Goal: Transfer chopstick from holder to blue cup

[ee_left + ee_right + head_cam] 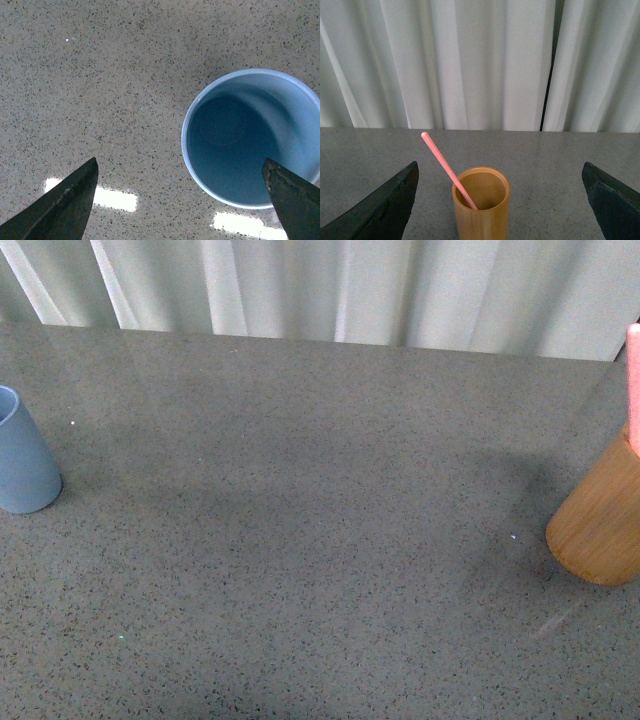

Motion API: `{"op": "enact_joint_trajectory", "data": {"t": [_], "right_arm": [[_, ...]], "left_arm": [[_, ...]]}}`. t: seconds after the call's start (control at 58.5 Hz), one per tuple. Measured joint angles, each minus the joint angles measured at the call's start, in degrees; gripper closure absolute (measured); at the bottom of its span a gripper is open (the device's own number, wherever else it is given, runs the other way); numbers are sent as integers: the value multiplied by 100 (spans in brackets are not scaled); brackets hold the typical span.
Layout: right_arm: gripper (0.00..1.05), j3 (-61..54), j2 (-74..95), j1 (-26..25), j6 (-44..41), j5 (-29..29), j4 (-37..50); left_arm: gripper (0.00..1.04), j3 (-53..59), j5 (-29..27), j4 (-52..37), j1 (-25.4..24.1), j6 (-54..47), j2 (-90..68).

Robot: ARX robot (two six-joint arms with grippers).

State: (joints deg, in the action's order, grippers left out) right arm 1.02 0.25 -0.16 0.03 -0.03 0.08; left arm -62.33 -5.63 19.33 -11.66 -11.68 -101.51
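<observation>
Though both wide and empty, left hand (pixel 179 165) above the blue cup (pixel 295 130); right hand (pixel 499 166) level before holder (pixel 481 220) with chopstick (pixel 442 162)

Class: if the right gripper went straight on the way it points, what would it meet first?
Most likely the wooden holder, which sits ahead of the open jaws of the right gripper, with the pink chopstick leaning out of it. Depth is unclear, so it might pass just above.

Left wrist overhead blue cup (pixel 250 140); right faces holder (pixel 481 220).
</observation>
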Motion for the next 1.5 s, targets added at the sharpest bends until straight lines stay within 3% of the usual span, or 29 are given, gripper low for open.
{"op": "enact_joint_trajectory", "data": {"t": [0.564,0.974,1.197,1.504], "right_arm": [[10,0,0,0,0,0,0],[10,0,0,0,0,0,0],[10,0,0,0,0,0,2],[10,0,0,0,0,0,0]], "left_arm": [[8,-249,-323,-162,197,413,-686],[69,-278,-35,197,485,472,-706],[102,-273,-170,195,584,605,-702],[101,-203,262,686,1075,516,-92]]}}
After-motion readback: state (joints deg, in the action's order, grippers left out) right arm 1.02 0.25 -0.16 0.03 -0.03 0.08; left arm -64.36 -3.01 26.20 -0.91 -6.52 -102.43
